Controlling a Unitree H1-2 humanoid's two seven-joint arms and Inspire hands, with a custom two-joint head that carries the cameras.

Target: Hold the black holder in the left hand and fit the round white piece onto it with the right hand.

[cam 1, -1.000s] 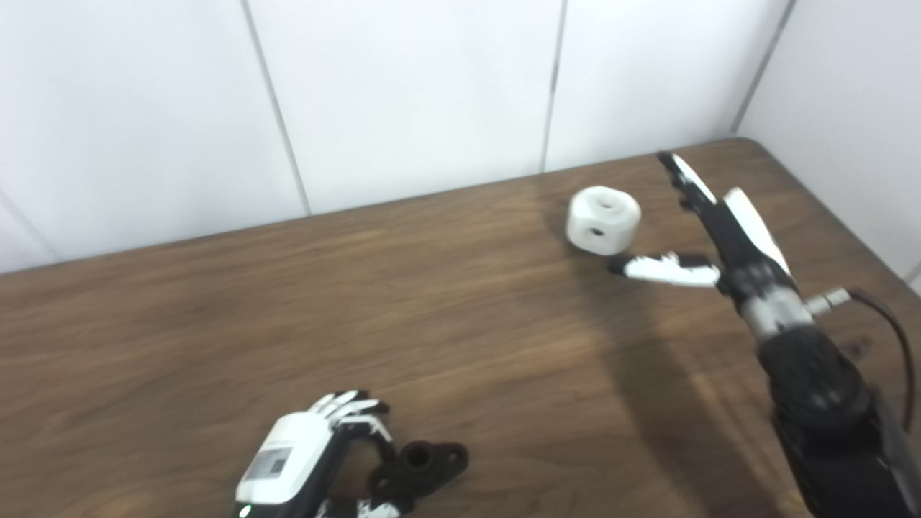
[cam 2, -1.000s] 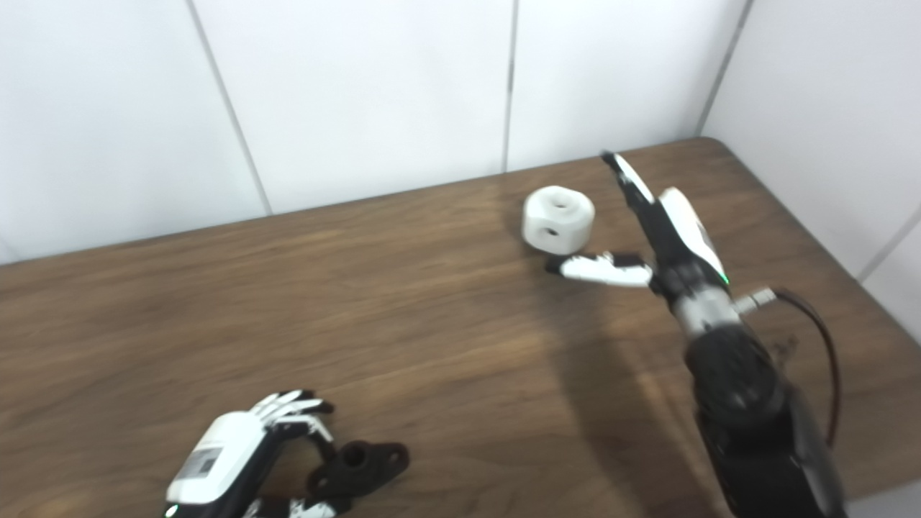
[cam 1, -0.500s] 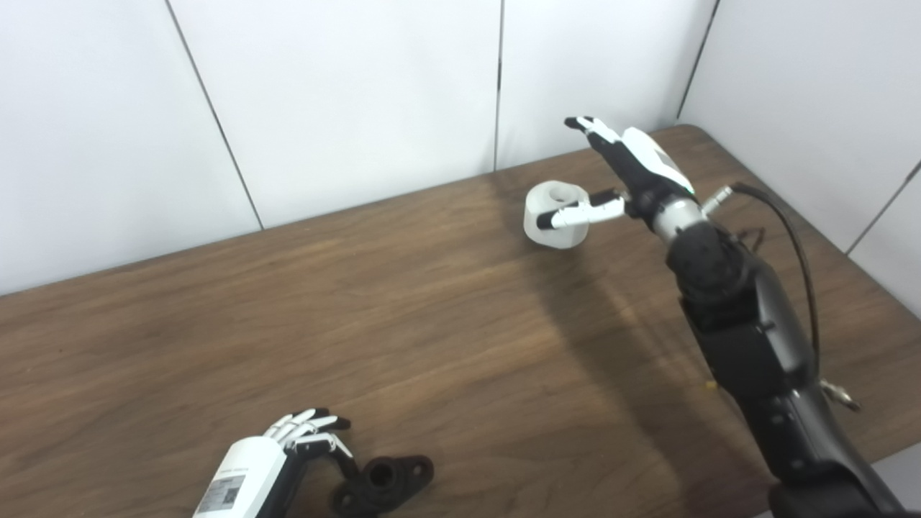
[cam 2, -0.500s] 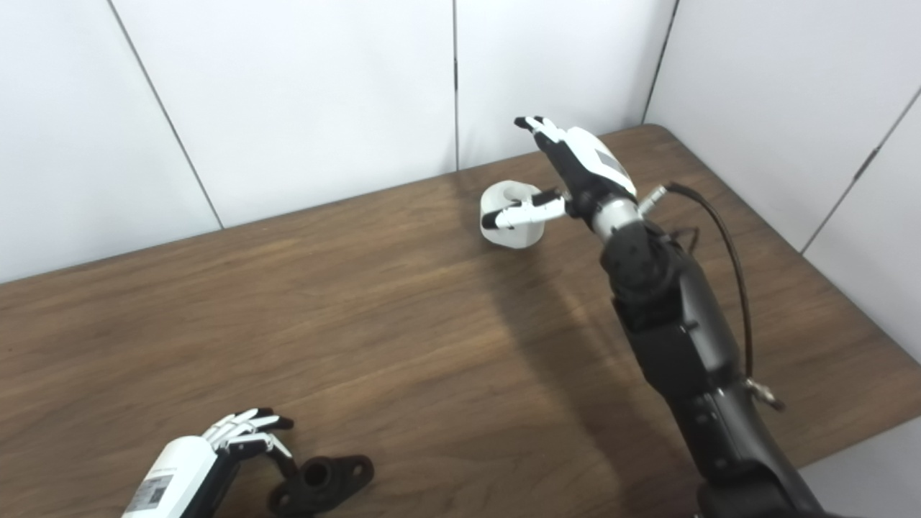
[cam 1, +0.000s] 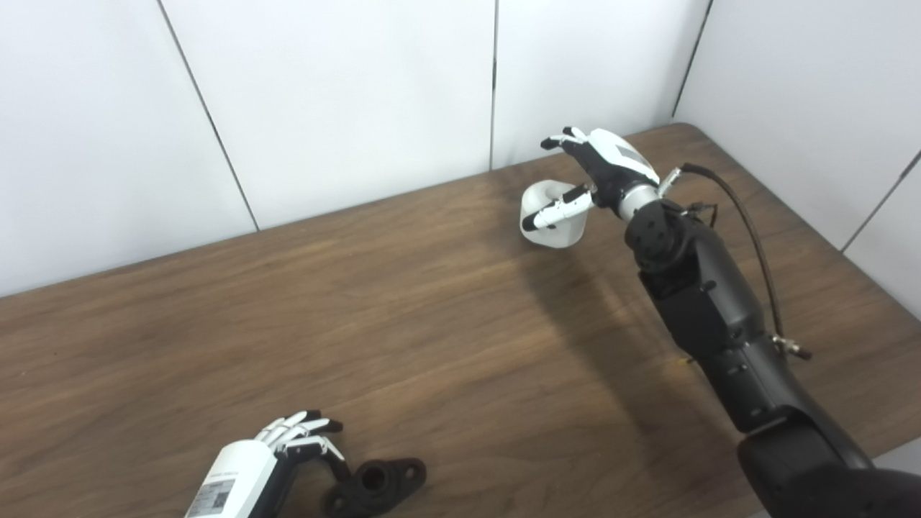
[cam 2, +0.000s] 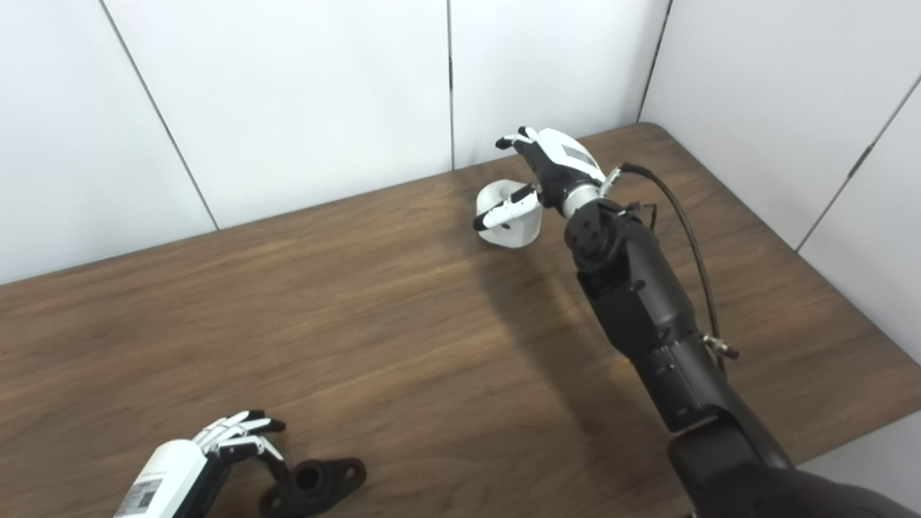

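R hand (cam 1: 601, 162): fingers spread apart, curling over the top of the round white piece (cam 1: 550, 216); thumb lies across its near face. Real contact can't be told; nothing clamped.
L hand (cam 1: 291, 442): low at the near-left edge of view, fingers loosely curled & fanned, part shut on the black holder.
White piece: sits on the table (cam 1: 360, 324) at far right, near the back edge & wall (cam 1: 345, 101), partly hidden by the R thumb.
Black holder: held in the L hand at the near edge, sticking out to its R; central bore & a flange hole face up.
Gap: holder & white piece well apart, on a diagonal across the table.
R arm (cam 1: 712, 309): runs from bottom-right corner up over the table's R side; cable (cam 1: 748, 230) loops beside the wrist.
Edges: rounded far-right table corner near the R hand; side wall close past it. Back edge meets panelled wall.
Open room: wide bare wood through the middle & left, betw. the two hands.
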